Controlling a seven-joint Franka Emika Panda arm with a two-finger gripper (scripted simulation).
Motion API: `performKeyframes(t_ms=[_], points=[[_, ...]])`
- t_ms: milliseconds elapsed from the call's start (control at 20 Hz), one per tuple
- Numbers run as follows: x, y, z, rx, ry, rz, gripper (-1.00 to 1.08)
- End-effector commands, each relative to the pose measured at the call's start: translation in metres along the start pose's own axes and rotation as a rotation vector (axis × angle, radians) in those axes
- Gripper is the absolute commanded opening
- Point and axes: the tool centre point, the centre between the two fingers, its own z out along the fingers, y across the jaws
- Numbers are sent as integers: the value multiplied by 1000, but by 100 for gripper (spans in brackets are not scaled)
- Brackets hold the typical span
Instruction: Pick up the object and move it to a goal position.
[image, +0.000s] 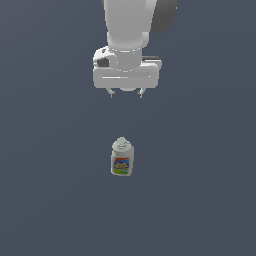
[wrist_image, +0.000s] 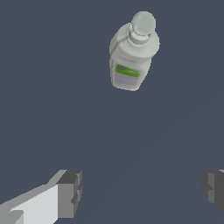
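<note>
One white bottle (image: 121, 159) stands upright on the dark grey surface (image: 200, 190), colourful label facing the exterior view. Well above it hangs the claw (image: 126, 93), fingers spread wide, nothing between them, clear of the bottle.

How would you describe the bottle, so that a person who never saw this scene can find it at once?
Start from the white gripper, which hangs open above a dark grey floor. Apart from it, lower in the exterior view, stands a small white bottle. It is the only loose object: round white cap, with a colourful blue, red, yellow and green label.
</note>
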Motion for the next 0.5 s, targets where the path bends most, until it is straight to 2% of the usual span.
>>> performKeyframes(t_ms=[0, 450], points=[[0, 0, 0, 0, 0, 0, 100], [5, 1, -7, -29, 28, -31, 100]])
